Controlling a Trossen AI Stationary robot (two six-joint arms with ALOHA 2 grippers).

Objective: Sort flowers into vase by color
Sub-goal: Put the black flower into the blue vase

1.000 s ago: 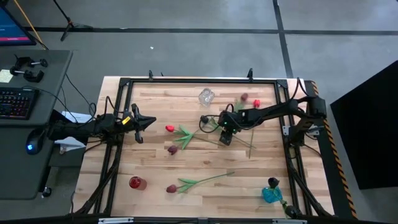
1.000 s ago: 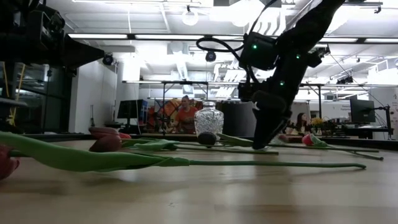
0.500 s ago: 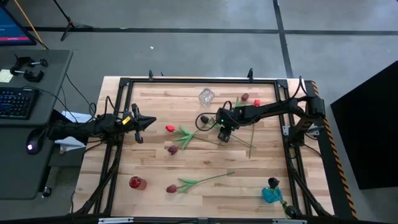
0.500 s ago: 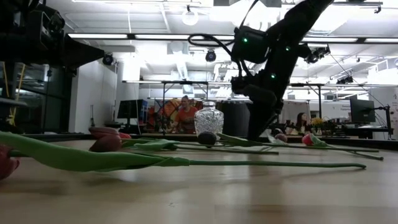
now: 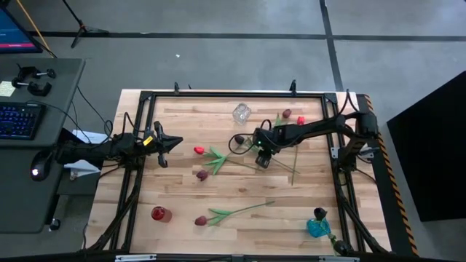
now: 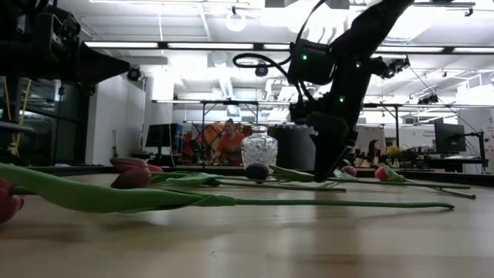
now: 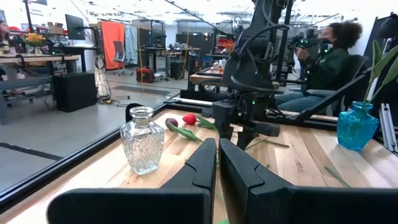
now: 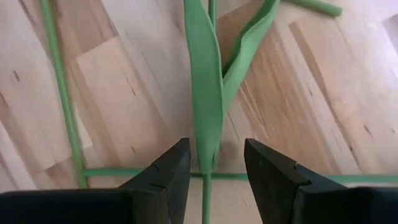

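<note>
Several artificial tulips lie flat on the wooden table. A red head (image 5: 198,150) and a maroon head (image 5: 202,175) have stems running toward the right. Another maroon tulip (image 5: 201,220) lies near the front edge, and two heads (image 5: 287,113) (image 5: 300,121) lie far right. My right gripper (image 5: 263,159) (image 8: 214,165) points down at mid-table, open, its fingers either side of a green leaf and thin stem (image 8: 207,118); which tulip these belong to I cannot tell. My left gripper (image 5: 164,143) (image 7: 217,165) waits shut at the left edge.
A clear glass vase (image 5: 241,113) stands near the far edge, a red vase (image 5: 160,214) at front left, and a blue vase (image 5: 318,227) at front right. More stems (image 8: 61,93) cross beside the right gripper. People sit in the room beyond the table.
My right gripper has shifted slightly toward the table's left over the stems, and its fingers now point more nearly straight down. The flowers have stayed where they were.
</note>
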